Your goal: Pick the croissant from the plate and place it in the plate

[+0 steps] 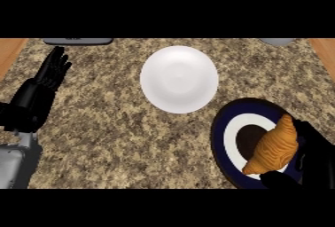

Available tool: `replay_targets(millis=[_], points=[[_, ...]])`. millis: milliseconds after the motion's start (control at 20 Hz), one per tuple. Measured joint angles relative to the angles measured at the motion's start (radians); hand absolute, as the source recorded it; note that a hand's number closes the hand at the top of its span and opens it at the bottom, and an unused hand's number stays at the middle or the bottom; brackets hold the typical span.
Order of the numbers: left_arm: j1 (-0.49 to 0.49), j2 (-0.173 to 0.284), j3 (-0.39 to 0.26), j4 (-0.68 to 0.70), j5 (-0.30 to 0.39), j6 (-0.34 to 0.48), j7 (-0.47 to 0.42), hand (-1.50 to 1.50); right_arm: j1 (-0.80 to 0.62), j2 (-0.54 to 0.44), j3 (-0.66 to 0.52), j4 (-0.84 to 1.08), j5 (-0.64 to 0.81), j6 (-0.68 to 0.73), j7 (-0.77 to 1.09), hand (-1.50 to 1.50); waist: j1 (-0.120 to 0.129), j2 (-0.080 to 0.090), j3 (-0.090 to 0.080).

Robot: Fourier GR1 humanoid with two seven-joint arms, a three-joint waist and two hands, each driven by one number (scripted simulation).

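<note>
Croissant (273, 145) in right hand (313, 159) over blue plate's (222, 133) edge.

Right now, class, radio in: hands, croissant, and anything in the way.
Left hand open, resting at left edge. Right hand curled round croissant over dark blue plate. White plate bare, path to it unobstructed.

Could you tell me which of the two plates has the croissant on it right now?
The dark blue plate at the lower right, where the right hand curls round the croissant. The white plate farther back is bare.
</note>
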Motion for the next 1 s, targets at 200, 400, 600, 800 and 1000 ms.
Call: replay_targets(millis=[200,400,600,800,1000], points=[[0.003,-0.009,0.002,0.003,-0.009,-0.008,-0.009,0.0,-0.171,0.094,0.027,0.047,0.003,0.038,0.006,1.5,0.005,0.001,0.0],[-0.015,-0.023,0.002,0.009,-0.021,-0.006,0.002,0.0,-0.36,0.195,0.013,0.169,-0.01,0.081,0.004,1.5,0.007,0.002,0.0],[-0.02,-0.026,0.015,0.006,-0.019,-0.018,0.01,0.0,-0.52,0.279,-0.035,0.339,-0.021,0.084,-0.013,1.5,0.008,0.003,0.0],[-0.002,-0.041,0.01,-0.007,-0.037,-0.014,0.001,0.0,-0.638,0.354,-0.076,0.531,-0.035,0.017,-0.051,1.5,0.012,0.004,0.001],[-0.006,-0.03,0.028,-0.004,-0.032,-0.033,0.0,0.0,-0.777,0.384,-0.123,0.75,-0.088,-0.061,-0.079,1.5,0.018,0.006,0.001]])
